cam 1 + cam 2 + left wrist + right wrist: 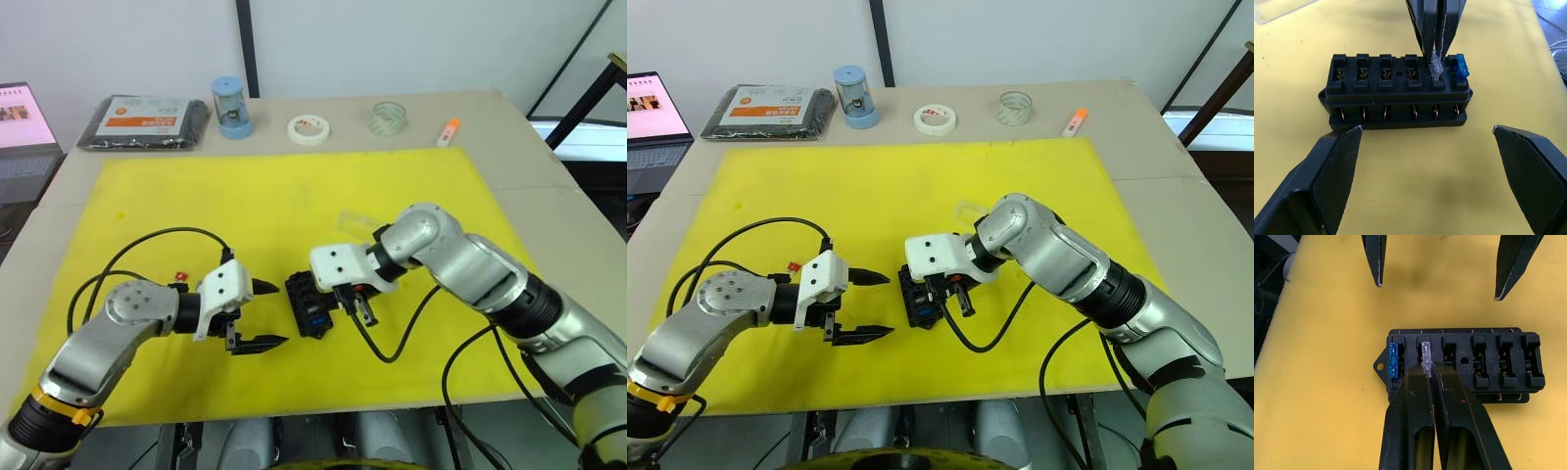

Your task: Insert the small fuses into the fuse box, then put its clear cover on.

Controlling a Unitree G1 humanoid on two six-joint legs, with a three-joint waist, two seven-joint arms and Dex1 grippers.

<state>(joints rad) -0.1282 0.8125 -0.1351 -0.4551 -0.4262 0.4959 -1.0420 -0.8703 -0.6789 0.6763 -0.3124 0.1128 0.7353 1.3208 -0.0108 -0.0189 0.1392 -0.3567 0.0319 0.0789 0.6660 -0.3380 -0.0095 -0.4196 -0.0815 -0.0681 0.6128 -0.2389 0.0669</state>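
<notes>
The black fuse box (pixel 306 299) lies on the yellow mat (pixel 274 206) between my two grippers. A blue fuse (pixel 1393 360) sits in its end slot. My right gripper (pixel 1428 371) is shut on a clear white fuse (pixel 1425 352) that stands in the slot beside the blue one. My left gripper (pixel 280 313) is open just left of the box, its fingers (pixel 1337 171) apart from it. A tiny red fuse (pixel 180 277) lies by the left wrist. The clear cover (pixel 358 220) rests on the mat behind the right gripper.
Along the table's back edge are a black packet with an orange label (pixel 145 120), a blue cylinder (pixel 231 106), a white tape roll (pixel 308 128), a clear tape roll (pixel 388 117) and an orange marker (pixel 448 131). A laptop (pixel 24 122) stands at far left.
</notes>
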